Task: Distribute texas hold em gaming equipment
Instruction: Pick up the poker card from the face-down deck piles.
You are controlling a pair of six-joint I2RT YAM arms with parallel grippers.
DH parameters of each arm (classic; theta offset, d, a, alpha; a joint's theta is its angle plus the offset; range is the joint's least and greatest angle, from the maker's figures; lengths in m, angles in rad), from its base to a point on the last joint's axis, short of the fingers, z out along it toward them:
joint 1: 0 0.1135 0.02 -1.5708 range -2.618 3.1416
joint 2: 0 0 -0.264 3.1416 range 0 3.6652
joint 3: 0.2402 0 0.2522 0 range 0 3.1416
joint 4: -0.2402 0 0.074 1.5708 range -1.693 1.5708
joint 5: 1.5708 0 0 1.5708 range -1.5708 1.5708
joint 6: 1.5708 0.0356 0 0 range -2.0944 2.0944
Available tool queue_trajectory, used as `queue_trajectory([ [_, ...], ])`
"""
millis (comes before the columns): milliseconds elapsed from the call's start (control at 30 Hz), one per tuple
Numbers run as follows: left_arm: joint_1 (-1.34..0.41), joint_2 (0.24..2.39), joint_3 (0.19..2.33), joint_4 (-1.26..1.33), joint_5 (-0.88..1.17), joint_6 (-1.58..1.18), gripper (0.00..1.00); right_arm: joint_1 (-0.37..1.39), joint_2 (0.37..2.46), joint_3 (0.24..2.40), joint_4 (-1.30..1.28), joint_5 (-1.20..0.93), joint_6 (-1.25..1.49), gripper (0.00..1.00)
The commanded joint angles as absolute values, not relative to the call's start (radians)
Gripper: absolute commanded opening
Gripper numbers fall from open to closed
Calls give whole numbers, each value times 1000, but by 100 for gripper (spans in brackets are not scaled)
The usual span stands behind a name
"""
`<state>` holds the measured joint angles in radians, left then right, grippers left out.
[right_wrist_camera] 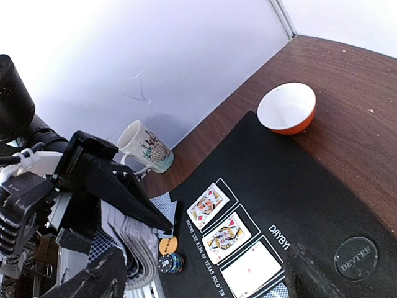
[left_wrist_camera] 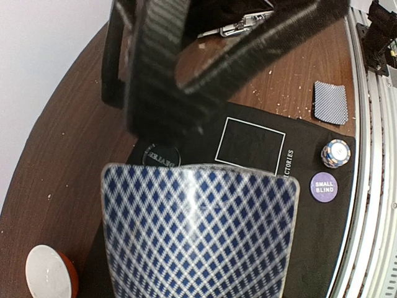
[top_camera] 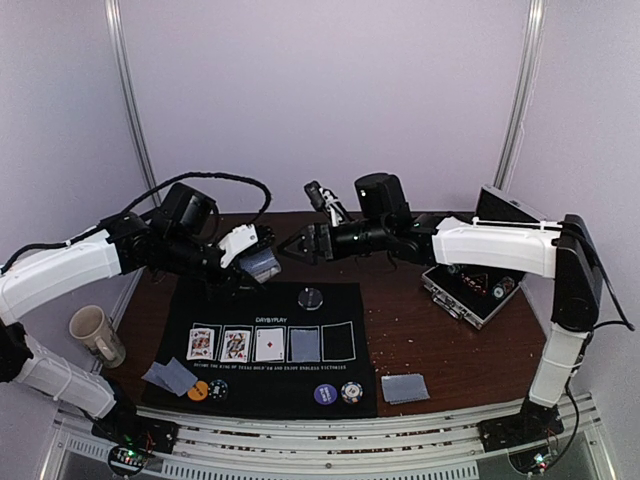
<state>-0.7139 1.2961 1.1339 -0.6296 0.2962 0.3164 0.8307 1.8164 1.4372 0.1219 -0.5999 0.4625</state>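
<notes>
My left gripper (top_camera: 252, 266) is shut on a deck of blue-backed cards (left_wrist_camera: 198, 231) and holds it above the far left of the black mat (top_camera: 270, 300). My right gripper (top_camera: 297, 245) is open, its fingertips (left_wrist_camera: 155, 68) just right of the deck, apart from it. On the mat three face-up cards (top_camera: 235, 344) and one face-down card (top_camera: 303, 343) lie in a row, beside an empty slot (top_camera: 338, 341). The clear dealer disc (top_camera: 311, 296) lies behind them. Orange (top_camera: 198, 391), black (top_camera: 218, 388), purple (top_camera: 324, 394) and black-and-white (top_camera: 351, 392) chips lie along the front edge.
Face-down cards lie at the front left (top_camera: 168, 376) and on the wood at the front right (top_camera: 404, 388). A beige mug (top_camera: 97, 335) stands at the left. A red-and-white bowl (right_wrist_camera: 287, 108) sits at the far left of the table. An open metal case (top_camera: 470, 290) stands at the right.
</notes>
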Motion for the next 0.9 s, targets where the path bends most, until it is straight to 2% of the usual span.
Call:
queue_trajectory([
  [0, -718, 1282, 1139, -607, 309, 339, 36, 863, 1854, 1504, 132, -667, 456, 90],
  [200, -719, 1293, 1143, -608, 299, 337, 36, 872, 1897, 1535, 127, -694, 439, 89],
  [533, -718, 1297, 1147, -607, 311, 339, 36, 882, 1979, 1656, -6, -596, 365, 84],
  [700, -718, 1291, 1141, -607, 288, 342, 35, 883, 1966, 1665, -63, -596, 319, 73],
  [867, -718, 1293, 1138, -607, 276, 345, 34, 882, 1934, 1656, -111, -579, 290, 50],
])
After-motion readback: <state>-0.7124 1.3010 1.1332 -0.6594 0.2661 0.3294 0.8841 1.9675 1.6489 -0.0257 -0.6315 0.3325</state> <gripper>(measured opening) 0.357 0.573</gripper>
